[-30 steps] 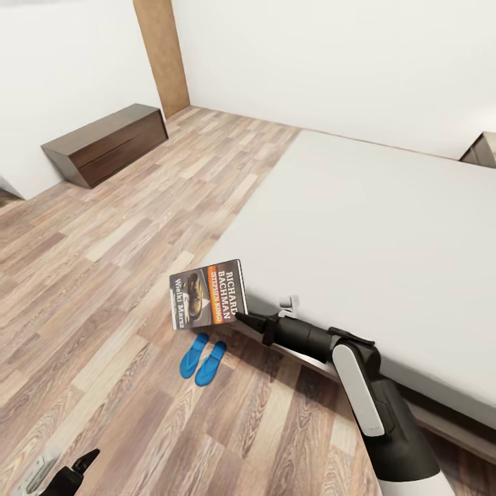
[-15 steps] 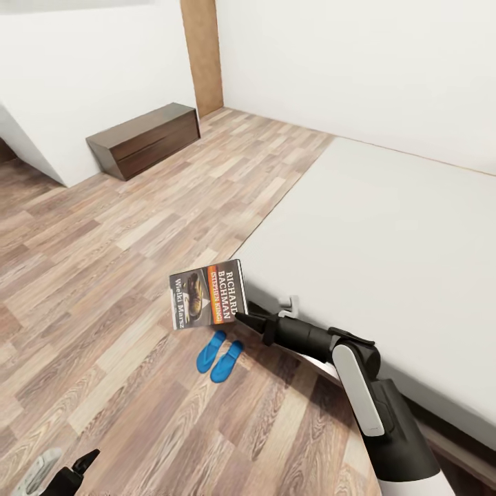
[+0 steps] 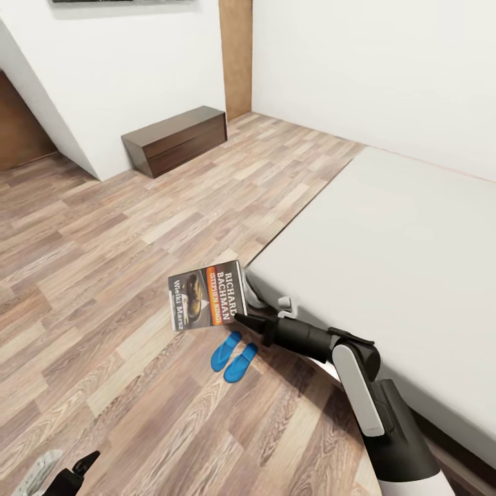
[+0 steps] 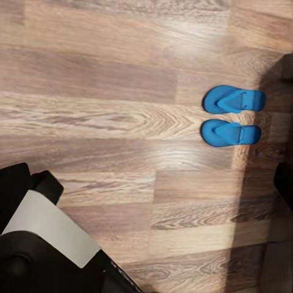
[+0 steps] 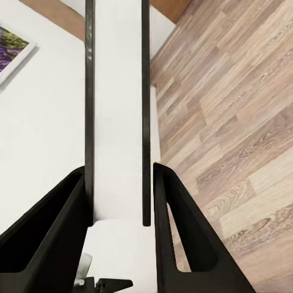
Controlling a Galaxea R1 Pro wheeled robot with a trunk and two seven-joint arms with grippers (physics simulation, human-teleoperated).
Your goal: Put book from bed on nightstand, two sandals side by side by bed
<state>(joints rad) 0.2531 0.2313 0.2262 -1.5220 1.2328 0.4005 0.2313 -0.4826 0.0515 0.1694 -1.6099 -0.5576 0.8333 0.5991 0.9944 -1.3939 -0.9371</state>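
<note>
Evidently the right gripper (image 3: 238,317) is clamped on the book (image 3: 207,295), carrying it off the bed's (image 3: 386,241) corner toward a nightstand (image 3: 176,139).

Home bedroom: bed (image 3: 413,234), low drawer cabinet (image 3: 176,140), wood-plank floor (image 3: 103,275).

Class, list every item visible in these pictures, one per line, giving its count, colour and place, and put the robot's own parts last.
Grey paperback book with orange band: one, held above the floor off the bed's corner.
Bright blue flip-flop sandals: two, side by side on the floor beside the bed.
Pale grey-white bed: one, at right.
Dark brown wooden cabinet: one, against the far white wall.
Brown wood-plank floor: one.
Right gripper: black, shut on the book.
Left gripper: black, low at the left.
</note>
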